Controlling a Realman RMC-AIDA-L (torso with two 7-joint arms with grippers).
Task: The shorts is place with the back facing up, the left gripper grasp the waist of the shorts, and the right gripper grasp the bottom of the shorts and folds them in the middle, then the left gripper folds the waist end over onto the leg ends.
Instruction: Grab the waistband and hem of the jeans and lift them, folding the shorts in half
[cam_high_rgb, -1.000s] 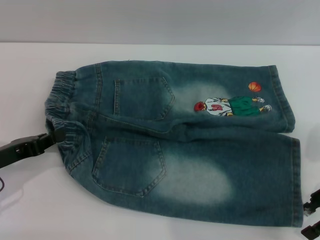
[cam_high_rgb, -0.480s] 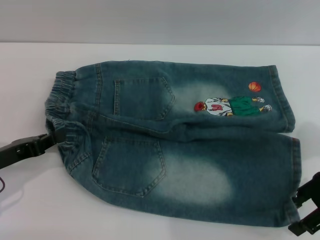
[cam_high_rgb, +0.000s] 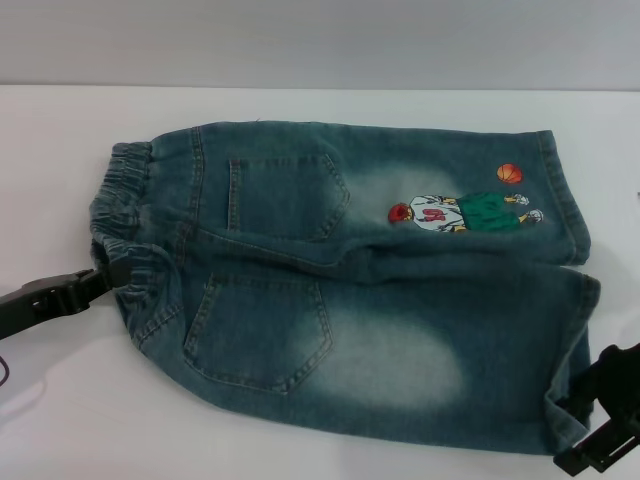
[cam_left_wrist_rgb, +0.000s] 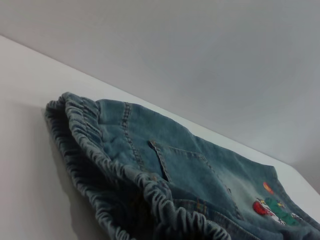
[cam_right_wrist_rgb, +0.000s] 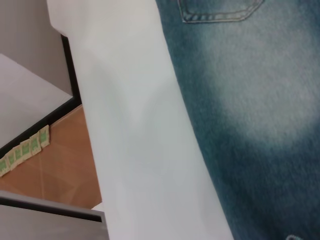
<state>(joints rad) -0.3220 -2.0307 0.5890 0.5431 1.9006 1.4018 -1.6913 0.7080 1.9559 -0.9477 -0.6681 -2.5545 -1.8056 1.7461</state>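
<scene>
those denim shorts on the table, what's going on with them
A two-armed robot is starting to fold the denim shorts, which lie back side up on the white table. The left gripper is at the elastic waistband, and the right gripper is open at the corner of the near leg hem, which is lifted and curled. The far leg, with the basketball-player print, lies flat.

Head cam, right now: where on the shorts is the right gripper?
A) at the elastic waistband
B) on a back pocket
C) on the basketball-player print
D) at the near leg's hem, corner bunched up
D: the right gripper sits at the hem of the near leg of the shorts, where the denim corner is bunched up; the left gripper is the one at the waistband.
</scene>
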